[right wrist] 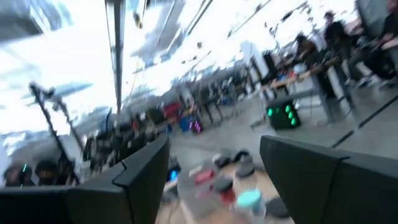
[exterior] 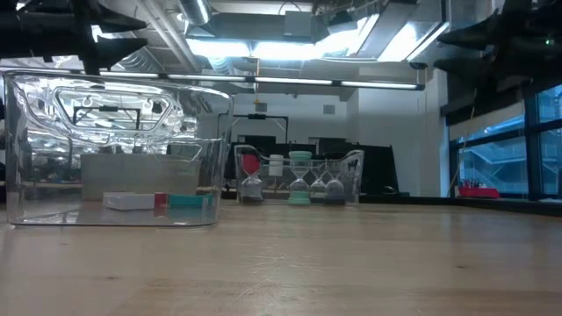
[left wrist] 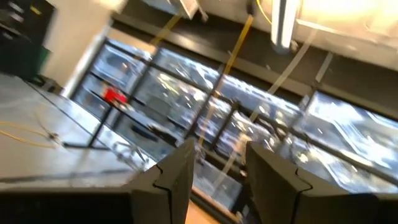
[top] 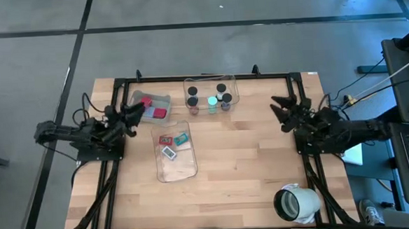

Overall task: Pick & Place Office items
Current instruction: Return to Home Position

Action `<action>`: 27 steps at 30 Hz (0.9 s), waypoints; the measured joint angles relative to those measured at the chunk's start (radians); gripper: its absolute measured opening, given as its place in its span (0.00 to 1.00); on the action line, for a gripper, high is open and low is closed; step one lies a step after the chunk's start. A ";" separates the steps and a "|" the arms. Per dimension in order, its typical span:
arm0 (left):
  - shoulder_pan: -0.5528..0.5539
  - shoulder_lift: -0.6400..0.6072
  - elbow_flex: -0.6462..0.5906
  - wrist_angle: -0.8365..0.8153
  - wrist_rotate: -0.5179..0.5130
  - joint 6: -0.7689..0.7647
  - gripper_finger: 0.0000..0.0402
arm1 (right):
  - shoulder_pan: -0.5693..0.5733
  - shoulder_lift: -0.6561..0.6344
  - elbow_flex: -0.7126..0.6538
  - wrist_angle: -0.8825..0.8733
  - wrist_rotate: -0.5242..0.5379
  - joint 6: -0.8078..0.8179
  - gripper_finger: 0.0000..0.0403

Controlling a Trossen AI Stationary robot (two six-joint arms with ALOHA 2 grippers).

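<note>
The near clear bin point(top: 177, 173) holds a red block point(top: 166, 139) and teal block point(top: 182, 139), likely light and stiff; pinch across their flat sides. Your left end effector point(top: 136, 112) and right end effector point(top: 281, 112) hang open, empty.

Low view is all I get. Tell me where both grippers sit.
Observer: The left gripper hangs open at the left side of the wooden table, next to the small grey plastic bin.
Operator: Now the right one.
Observer: The right gripper is open at the table's right side, holding nothing.
Operator: Report anything outside my picture.
Observer: A large grey-white roll lies at the near right corner.
</note>
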 joint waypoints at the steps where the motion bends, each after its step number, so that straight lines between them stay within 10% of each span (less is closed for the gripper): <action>1: 0.023 -0.011 0.000 0.000 0.000 0.000 0.35 | -0.015 -0.022 0.000 0.000 0.000 0.000 0.64; 27: 0.745 -0.092 0.000 -0.010 -0.011 0.000 0.35 | -0.473 -0.086 0.000 -0.007 0.000 -0.001 0.64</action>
